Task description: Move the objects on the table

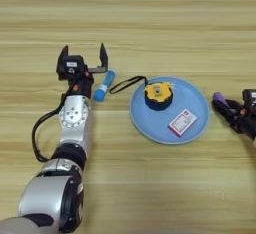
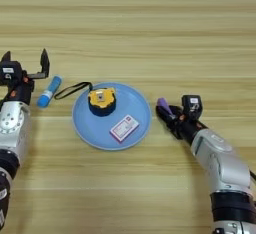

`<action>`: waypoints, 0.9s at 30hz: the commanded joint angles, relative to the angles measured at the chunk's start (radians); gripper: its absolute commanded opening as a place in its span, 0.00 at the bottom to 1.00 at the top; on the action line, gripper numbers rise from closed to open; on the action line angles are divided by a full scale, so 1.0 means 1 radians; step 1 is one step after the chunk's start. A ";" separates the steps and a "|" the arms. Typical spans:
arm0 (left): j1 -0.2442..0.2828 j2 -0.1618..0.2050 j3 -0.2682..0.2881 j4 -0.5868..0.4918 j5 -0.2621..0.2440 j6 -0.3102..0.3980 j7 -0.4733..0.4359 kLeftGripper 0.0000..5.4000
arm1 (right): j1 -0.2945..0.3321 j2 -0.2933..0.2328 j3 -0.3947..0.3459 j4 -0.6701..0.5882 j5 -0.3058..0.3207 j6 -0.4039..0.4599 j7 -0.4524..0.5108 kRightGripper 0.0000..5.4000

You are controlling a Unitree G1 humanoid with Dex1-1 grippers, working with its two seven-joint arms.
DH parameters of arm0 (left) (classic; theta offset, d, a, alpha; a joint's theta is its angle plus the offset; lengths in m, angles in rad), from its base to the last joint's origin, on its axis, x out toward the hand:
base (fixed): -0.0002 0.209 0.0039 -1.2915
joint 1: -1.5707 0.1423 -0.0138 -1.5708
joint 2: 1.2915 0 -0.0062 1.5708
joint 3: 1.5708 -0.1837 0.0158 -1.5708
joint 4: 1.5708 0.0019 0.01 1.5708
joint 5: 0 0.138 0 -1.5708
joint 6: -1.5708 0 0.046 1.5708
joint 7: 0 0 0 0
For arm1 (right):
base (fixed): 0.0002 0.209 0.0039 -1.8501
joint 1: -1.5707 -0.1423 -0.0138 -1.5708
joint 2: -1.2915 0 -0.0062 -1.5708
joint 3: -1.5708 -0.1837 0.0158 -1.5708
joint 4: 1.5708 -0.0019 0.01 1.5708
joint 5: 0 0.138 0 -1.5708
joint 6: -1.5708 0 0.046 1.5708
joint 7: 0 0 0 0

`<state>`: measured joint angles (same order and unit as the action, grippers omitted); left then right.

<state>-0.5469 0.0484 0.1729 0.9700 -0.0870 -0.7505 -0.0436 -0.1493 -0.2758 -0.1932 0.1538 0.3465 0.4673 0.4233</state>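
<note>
**Tape measure on the plate, purple stick being let go by the right gripper**

A round blue plate (image 2: 85, 123) sits near the middle of the wooden bench (image 1: 150, 18) and serves as the landmark. On the plate's far-left part rests the yellow-and-black tape measure (image 2: 102, 101), its black wrist cord (image 2: 72, 89) trailing off the plate's rim to the left and onto the wood. On the plate's nearer right part lies a small red-and-white card (image 2: 124, 128), tilted.

Left of the plate, just past the end of the cord, a blue tube with a white band (image 1: 104, 86) lies on the wood, slanted. The left gripper (image 1: 84, 58) stands just left of that tube, its two black fingers spread wide apart and holding nothing.

Right of the plate, close to its rim, the right gripper (image 2: 165, 110) is opening around the short purple stick (image 2: 162, 102), letting it go, whose tip pokes out toward the plate.
</note>
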 commanded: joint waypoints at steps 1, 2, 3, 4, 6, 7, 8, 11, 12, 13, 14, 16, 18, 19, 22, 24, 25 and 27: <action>0.004 -0.006 -0.004 -0.005 0.006 0.007 0.005 1.00 | 0.012 -0.014 -0.009 -0.023 0.006 0.017 -0.004 0.55; 0.003 -0.006 -0.004 -0.004 0.006 0.007 0.005 1.00 | 0.010 -0.013 -0.017 -0.025 0.014 0.021 -0.005 0.56; 0.003 -0.006 -0.005 -0.004 0.007 0.007 0.006 1.00 | 0.008 -0.012 -0.024 -0.026 0.019 0.023 -0.007 0.59; 0.003 -0.007 -0.005 -0.003 0.007 0.007 0.006 1.00 | 0.006 -0.014 -0.028 -0.025 0.021 0.023 -0.008 0.60; 0.002 -0.007 -0.005 -0.002 0.007 0.007 0.006 1.00 | 0.005 -0.016 -0.032 -0.024 0.021 0.021 -0.010 0.65; 0.002 -0.007 -0.005 -0.002 0.007 0.008 0.006 1.00 | 0.005 -0.017 -0.033 -0.028 0.023 0.023 -0.009 0.66; 0.002 -0.007 -0.005 -0.002 0.007 0.008 0.006 1.00 | 0.006 -0.018 -0.034 -0.033 0.024 0.023 -0.009 0.67; 0.001 -0.007 -0.005 -0.002 0.007 0.008 0.006 1.00 | 0.007 -0.017 -0.036 -0.040 0.025 0.026 -0.008 0.73; 0.001 -0.007 -0.005 -0.002 0.007 0.008 0.006 1.00 | 0.006 -0.018 -0.038 -0.041 0.026 0.027 -0.008 0.75; 0.001 -0.007 -0.005 -0.002 0.008 0.008 0.006 1.00 | 0.004 -0.019 -0.041 -0.041 0.027 0.027 -0.009 0.79; 0.001 -0.007 -0.005 -0.002 0.008 0.009 0.006 1.00 | 0.002 -0.020 -0.045 -0.040 0.028 0.027 -0.011 0.81; 0.001 -0.007 -0.006 -0.001 0.008 0.009 0.007 1.00 | -0.005 -0.023 -0.055 -0.031 0.031 0.024 -0.011 0.85; 0.000 -0.007 -0.006 0.000 0.008 0.009 0.006 1.00 | -0.010 -0.025 -0.061 -0.018 0.030 0.021 -0.012 0.88; 0.000 -0.007 -0.005 0.001 0.008 0.009 0.006 1.00 | -0.012 -0.026 -0.062 -0.011 0.028 0.019 -0.012 0.91; 0.000 -0.006 -0.005 0.001 0.008 0.009 0.006 1.00 | -0.015 -0.027 -0.066 0.001 0.027 0.015 -0.013 0.96; 0.000 -0.006 -0.005 0.001 0.008 0.009 0.005 1.00 | -0.018 -0.029 -0.069 0.005 0.027 0.014 -0.015 1.00; 0.000 -0.006 -0.005 0.002 0.008 0.009 0.005 1.00 | -0.019 -0.030 -0.070 0.007 0.025 0.011 -0.016 1.00; 0.000 -0.006 -0.005 0.002 0.008 0.009 0.005 1.00 | -0.020 -0.031 -0.070 0.009 0.022 0.007 -0.018 1.00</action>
<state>-0.5470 0.0480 0.1724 0.9703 -0.0861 -0.7505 -0.0432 -0.1522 -0.2981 -0.2530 0.1555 0.3685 0.4757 0.4181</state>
